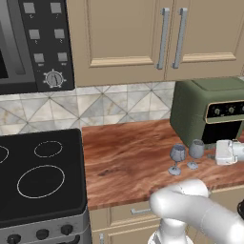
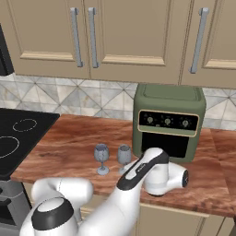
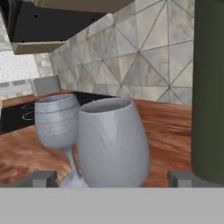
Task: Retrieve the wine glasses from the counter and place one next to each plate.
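Nearest wine glass (image 3: pixel 113 142) sits between my wide-open, empty gripper (image 3: pixel 113 178); next, advance and close on its bowl.

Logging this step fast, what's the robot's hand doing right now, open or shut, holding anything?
Hand: open and empty, fingertips on either side of the nearer translucent blue-grey stemmed wine glass, not closed on it.

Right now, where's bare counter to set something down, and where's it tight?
Free: the wide stretch of counter between the stovetop and the wine glasses, back to the backsplash. Crowded: the right part, where both glasses stand close together just in front of the toaster oven, with the open gripper right at the nearer glass.
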Controlling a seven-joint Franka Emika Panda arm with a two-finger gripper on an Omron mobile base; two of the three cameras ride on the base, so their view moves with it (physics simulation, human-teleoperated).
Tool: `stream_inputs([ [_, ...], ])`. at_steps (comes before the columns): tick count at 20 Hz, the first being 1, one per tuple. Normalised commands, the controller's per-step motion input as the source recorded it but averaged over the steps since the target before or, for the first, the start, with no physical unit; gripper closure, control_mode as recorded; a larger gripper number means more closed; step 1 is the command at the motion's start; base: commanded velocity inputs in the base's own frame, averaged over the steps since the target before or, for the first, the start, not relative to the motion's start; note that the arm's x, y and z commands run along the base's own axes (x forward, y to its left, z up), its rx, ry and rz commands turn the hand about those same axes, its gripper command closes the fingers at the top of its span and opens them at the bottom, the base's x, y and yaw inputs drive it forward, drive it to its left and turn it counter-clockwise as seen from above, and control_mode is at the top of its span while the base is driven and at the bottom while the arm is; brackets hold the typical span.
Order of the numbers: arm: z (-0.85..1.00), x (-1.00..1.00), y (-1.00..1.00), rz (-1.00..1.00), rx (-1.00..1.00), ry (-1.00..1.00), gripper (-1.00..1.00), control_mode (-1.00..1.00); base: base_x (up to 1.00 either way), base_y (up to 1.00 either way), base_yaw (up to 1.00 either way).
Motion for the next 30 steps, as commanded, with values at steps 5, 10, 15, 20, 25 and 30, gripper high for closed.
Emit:
stream_inputs([
  [5, 0.0, -0.03, -0.03, 0.32, 0.0, 0.05, -1.0, -1.0, 0.0, 0.0, 0.0],
  [10, 0.0, -0.07, -0.19, 0.08, 0.0, 0.04, -1.0, -1.0, 0.0, 0.0, 0.0],
  [15, -0.05, -0.12, -0.03, 0.04, 0.0, 0.05, -1.0, -1.0, 0.0, 0.0, 0.0],
  [20, -0.19, -0.07, 0.08, 0.0, -0.04, 0.02, -1.0, -1.0, 0.0, 0.0, 0.0],
  [25, -0.16, -0.01, 0.21, 0.0, -0.06, 0.0, -1.0, -1.0, 0.0, 0.0, 0.0],
  [30, -0.21, 0.0, 0.22, -0.1, 0.02, 0.0, -1.0, -1.0, 0.0, 0.0, 0.0],
])
